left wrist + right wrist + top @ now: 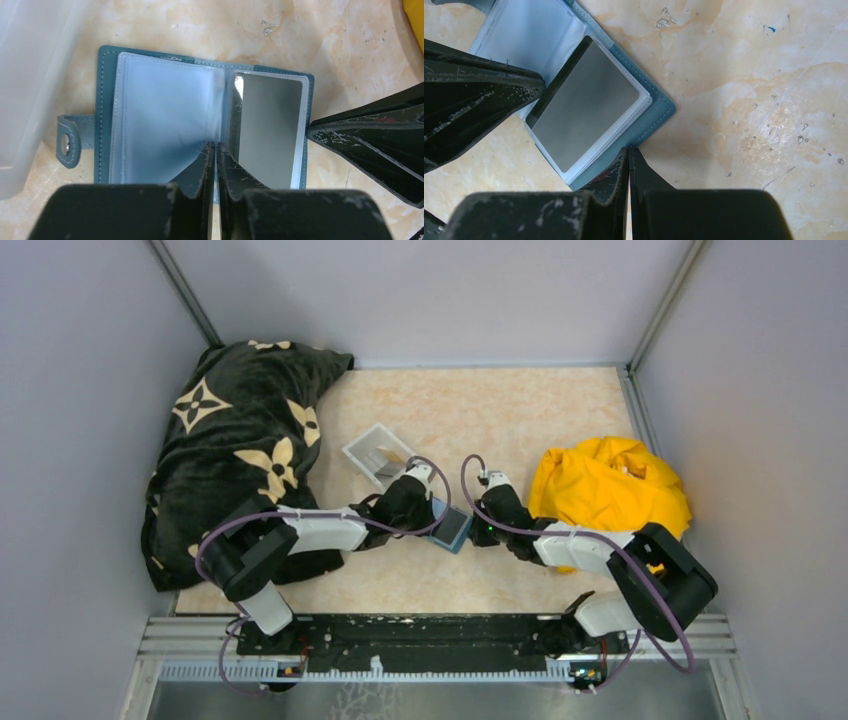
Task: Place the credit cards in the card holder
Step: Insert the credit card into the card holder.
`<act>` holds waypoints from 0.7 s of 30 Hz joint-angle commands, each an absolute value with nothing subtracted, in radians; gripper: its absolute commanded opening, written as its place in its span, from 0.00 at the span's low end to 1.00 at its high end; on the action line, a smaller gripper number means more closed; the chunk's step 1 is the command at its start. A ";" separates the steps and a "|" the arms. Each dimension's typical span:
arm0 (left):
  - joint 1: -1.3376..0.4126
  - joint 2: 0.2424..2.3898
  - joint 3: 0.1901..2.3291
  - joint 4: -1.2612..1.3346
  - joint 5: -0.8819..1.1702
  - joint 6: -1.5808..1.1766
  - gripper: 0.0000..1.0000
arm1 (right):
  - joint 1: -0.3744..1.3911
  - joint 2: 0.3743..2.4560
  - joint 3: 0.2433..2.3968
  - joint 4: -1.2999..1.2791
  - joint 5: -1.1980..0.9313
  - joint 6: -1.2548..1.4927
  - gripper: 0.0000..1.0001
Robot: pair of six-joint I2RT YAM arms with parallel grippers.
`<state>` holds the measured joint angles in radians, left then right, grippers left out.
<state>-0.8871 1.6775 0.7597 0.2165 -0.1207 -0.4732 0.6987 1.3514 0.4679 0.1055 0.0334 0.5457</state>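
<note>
My left fingers (200, 170) are pinched nearly together on a clear leaf at the fold of the card holder (160, 110), which lies open on the bench (190, 25) directly under them. Just right of the tips, a grey card (267, 130) sits inside a sleeve. My right fingers (616, 175) are closed and touch the holder's teal edge beside that card. Left of my left fingers, the snap tab (67, 140) nearly reaches a clear tray (30, 75). Beyond the holder's far edge is bare bench. Farther off, a yellow cloth (610, 485) lies to the right and a black blanket (240, 450) with tan flower motifs to the left.
</note>
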 commanded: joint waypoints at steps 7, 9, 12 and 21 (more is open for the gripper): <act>-0.919 1.706 0.795 0.177 -0.104 -0.448 0.09 | 0.713 1.377 0.490 0.069 0.048 0.531 0.01; -0.923 1.709 0.799 0.173 -0.104 -0.448 0.09 | 0.713 1.380 0.493 0.069 0.048 0.529 0.01; -0.926 1.710 0.804 0.171 -0.106 -0.449 0.09 | 0.713 1.381 0.497 0.068 0.049 0.526 0.01; -0.932 1.713 0.815 0.171 -0.089 -0.464 0.08 | 0.713 1.406 0.521 0.067 0.055 0.520 0.01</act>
<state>-0.9150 1.6932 0.7895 0.1860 -0.1211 -0.4587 0.6987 1.3735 0.4942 0.0895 0.0372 0.5392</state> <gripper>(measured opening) 0.084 0.017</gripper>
